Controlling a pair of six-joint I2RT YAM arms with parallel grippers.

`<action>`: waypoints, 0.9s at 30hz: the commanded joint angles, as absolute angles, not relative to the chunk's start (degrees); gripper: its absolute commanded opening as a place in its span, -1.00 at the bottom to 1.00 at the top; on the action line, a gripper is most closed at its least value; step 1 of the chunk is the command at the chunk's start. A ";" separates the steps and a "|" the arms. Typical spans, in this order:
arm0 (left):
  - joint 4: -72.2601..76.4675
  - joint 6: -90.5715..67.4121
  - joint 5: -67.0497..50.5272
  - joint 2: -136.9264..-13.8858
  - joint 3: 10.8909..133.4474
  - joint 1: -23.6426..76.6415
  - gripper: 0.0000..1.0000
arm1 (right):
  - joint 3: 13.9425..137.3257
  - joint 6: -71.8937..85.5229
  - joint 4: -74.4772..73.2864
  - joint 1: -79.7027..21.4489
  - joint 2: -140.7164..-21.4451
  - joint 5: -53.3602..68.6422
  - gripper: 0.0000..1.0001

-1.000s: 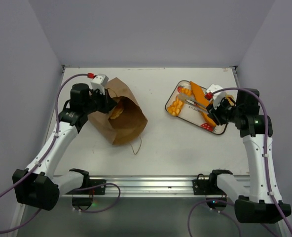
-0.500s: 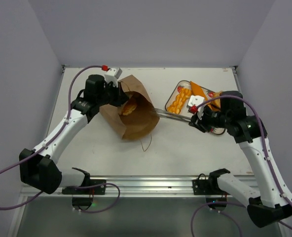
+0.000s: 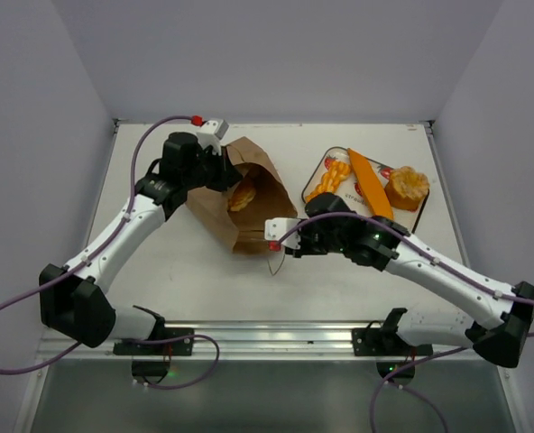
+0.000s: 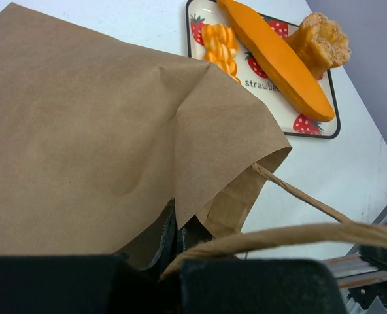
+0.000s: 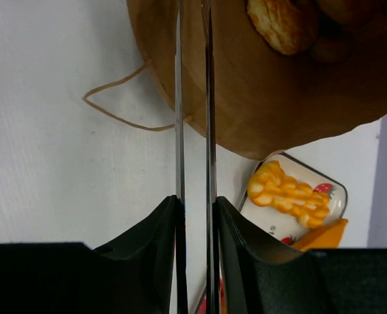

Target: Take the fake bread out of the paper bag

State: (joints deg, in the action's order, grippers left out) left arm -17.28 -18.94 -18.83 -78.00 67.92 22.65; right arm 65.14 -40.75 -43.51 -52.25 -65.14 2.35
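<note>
Left claw: your left gripper (image 4: 176, 239) is pinched together on the rim of the paper bag (image 4: 82, 131), with the paper edge caught between its dark fingers.
Right claw: your right gripper (image 5: 195, 216) is clamped on the metal tongs (image 5: 179, 98), one finger on each outer side of the two thin blades.
Tongs: the blades run straight out from your fingers, close together and parallel. They cross the lip of the bag and their tips are out of sight.
Bag: it lies on its side on the table (image 3: 357, 271), with its mouth turned toward your right arm. One string handle (image 5: 115, 104) loops loose on the table beside the opening.
Bread in bag: at least two golden pieces of fake bread (image 5: 282, 25) sit inside, beyond the blades and off to one side of them.
Tray: the strawberry-print tray (image 4: 265, 95) sits just past the bag, away from your left arm.
Bread on tray: the long baguette (image 4: 275, 55) lies across it, with a braided piece (image 4: 219, 42) on the bag side and a knobbly loaf (image 4: 321, 40) at the far end.
</note>
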 commanded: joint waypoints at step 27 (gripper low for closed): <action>-16.35 -20.57 -19.95 -74.53 65.92 23.20 -1.00 | 60.73 -55.28 -16.00 -65.39 -83.32 -37.53 -0.21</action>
